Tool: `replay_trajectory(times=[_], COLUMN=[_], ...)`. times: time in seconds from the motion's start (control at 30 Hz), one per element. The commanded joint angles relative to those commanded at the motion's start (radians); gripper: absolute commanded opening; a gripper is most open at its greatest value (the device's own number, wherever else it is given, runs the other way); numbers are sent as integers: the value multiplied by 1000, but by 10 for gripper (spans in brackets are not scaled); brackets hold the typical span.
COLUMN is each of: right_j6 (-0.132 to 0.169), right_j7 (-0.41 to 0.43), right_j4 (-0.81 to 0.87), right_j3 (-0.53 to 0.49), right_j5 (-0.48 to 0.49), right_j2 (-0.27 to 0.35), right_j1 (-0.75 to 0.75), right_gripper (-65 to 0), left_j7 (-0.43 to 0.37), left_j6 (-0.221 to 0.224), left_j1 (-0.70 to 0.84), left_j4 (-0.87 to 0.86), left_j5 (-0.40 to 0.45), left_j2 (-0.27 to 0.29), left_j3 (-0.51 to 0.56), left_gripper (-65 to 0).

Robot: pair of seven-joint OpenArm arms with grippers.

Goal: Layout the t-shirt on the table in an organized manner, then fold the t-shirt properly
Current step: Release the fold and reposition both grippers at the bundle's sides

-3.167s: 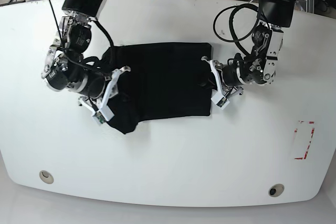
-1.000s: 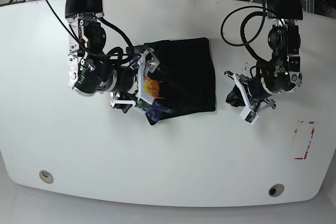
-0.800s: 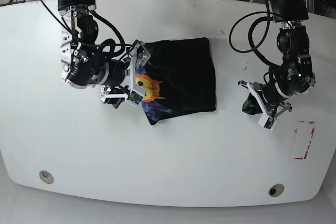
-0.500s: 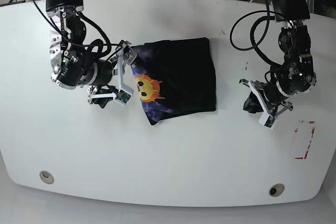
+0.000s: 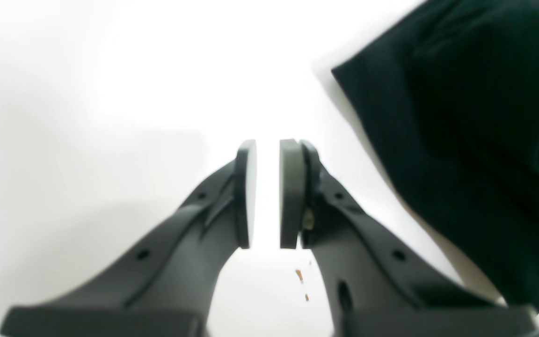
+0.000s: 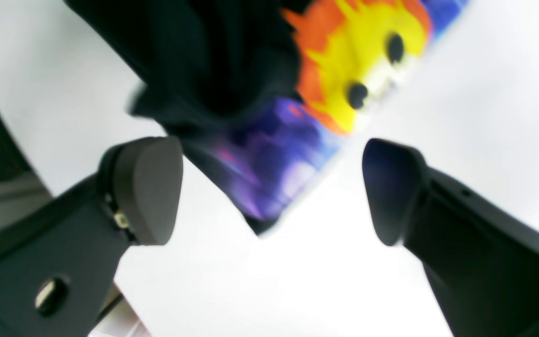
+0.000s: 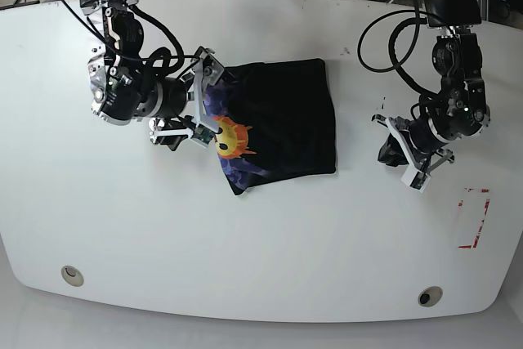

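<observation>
While our right gripper [image 7: 194,109] hangs spread at the folded shirt's [image 7: 282,116] left edge, beside its orange-yellow print [image 7: 230,138], the shirt lies mid-table [image 7: 261,243]; right of it, apart, our left gripper [image 7: 399,153] sits nearly pressed together, pinching nothing.

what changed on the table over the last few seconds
The right end effector folded the t-shirt's left part over, exposing the print, then let go and now stands open. The left end effector backed away rightward, nearly closed. The rest of the table is unchanged.
</observation>
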Motion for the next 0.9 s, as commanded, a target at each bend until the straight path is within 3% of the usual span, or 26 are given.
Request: replay_trajectory(times=[0.3, 0.53, 0.9], right_j6=[0, 0, 0], right_j7=[11, 32, 123], right_j4=[-3, -6, -106], right_j3=[-64, -114, -117], right_j5=[-25, -107, -112], right_j2=[-71, -123, -118], right_j1=[3, 3, 3], right_gripper=[-92, -335, -523], left_j7=[2, 3, 5], left_j6=[0, 0, 0], left_j1=[0, 0, 21], left_j4=[6, 8, 9], left_j5=[0, -5, -6], left_j2=[-6, -37, -64], left_j3=[0, 0, 0], left_gripper=[-582, -582, -582])
